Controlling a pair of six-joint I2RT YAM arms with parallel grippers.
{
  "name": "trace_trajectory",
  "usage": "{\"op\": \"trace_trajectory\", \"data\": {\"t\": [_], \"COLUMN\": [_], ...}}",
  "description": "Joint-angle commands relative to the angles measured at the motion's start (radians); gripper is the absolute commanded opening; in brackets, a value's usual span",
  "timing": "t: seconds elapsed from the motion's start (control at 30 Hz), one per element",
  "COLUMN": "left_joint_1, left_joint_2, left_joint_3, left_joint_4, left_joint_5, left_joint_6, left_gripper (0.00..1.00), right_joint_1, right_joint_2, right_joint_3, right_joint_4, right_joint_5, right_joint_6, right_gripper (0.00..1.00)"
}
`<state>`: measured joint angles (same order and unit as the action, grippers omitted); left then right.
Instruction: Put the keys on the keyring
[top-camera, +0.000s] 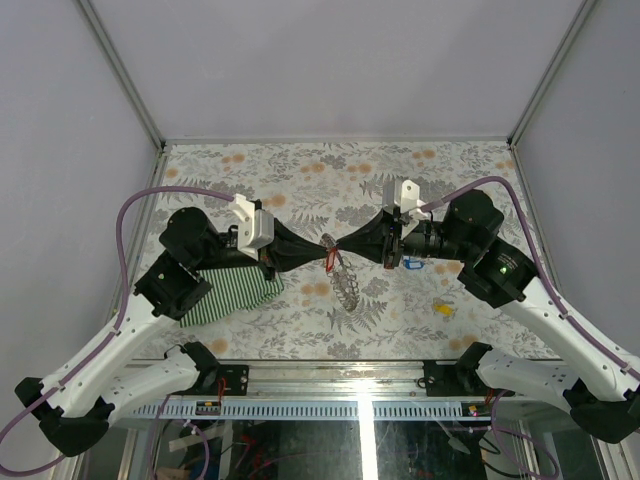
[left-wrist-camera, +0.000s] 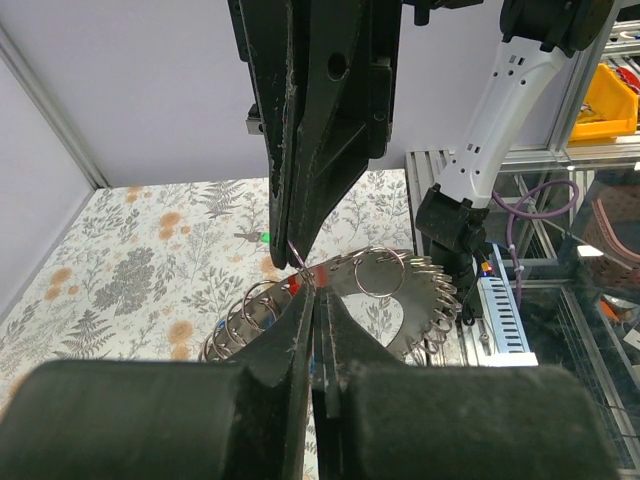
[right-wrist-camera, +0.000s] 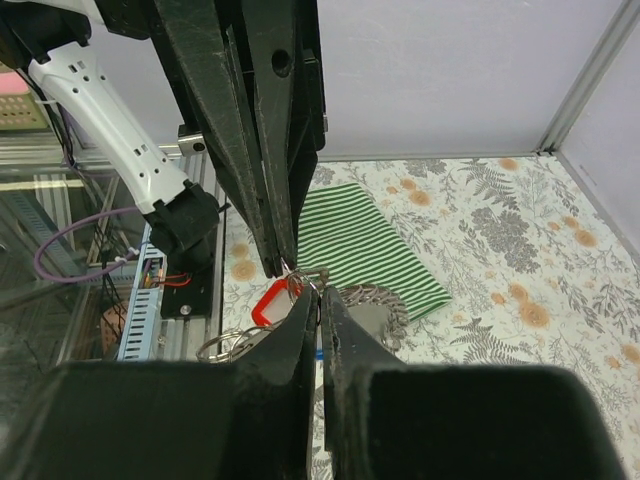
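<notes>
Right now both grippers are meeting tip to tip above the middle of the table (top-camera: 300, 170), and both are clenched tight. The left gripper (top-camera: 324, 247) and the right gripper (top-camera: 341, 247) are each pinching at the top of the keyring (top-camera: 346, 285), which is hanging down from that shared spot with its toothed, chain-like edge drooping toward the table. The red key (top-camera: 330, 262) is dangling right at the pinch point, touching the wire. Whether one set of fingers is squeezing the red key's tiny loop rather than the keyring itself is too small to tell.

The blue key (top-camera: 415, 264) is lying on the table just under the right gripper, and the yellow key (top-camera: 443, 309) is sitting nearer the front on the right. The green striped cloth (top-camera: 235, 290) is lying flat under the left arm.

I am judging the keyring to be very light, thin and floppy, so it is likely sagging and twisting wherever it is not gripped, and bare wire is probably slipping easily between smooth fingers. Taking hold close beside the opening is looking wisest. The keys are looking light and stiff, best pinched by the plastic tag so that the metal loop is standing free
</notes>
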<state>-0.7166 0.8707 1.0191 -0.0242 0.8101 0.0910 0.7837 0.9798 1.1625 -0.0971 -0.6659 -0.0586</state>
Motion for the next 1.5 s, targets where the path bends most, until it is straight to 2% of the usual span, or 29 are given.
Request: {"op": "trace_trajectory", "data": {"t": [0.0, 0.6, 1.13, 1.3, 1.47], "left_joint_1": [-0.003, -0.003, -0.014, -0.016, -0.015], "left_joint_2": [-0.008, 0.004, 0.01, 0.005, -0.021], "left_joint_3": [0.028, 0.024, 0.015, 0.013, 0.0], "left_joint_4": [-0.003, -0.034, -0.034, -0.032, 0.001], "left_joint_5": [0.027, -0.008, -0.065, -0.075, -0.092], "left_joint_6": [0.011, 0.031, 0.038, 0.035, 0.014], "left_gripper": [0.0, 0.0, 0.0, 0.03, 0.06], "right_joint_1": [0.0, 0.0, 0.0, 0.0, 0.0], "right_joint_2": [0.001, -0.04, -0.065, -0.073, -0.099], "right_joint_3": [0.054, 0.004, -0.133, -0.162, -0.199], "right_joint_4": [0.072, 0.169, 0.489, 0.535, 0.566], "right_joint_5": [0.081, 0.175, 0.214, 0.227, 0.225], "right_joint_6": [0.036, 0.136, 0.459, 0.482, 0.438], "right_gripper": [0.0, 0.0, 0.0, 0.0, 0.0]}}
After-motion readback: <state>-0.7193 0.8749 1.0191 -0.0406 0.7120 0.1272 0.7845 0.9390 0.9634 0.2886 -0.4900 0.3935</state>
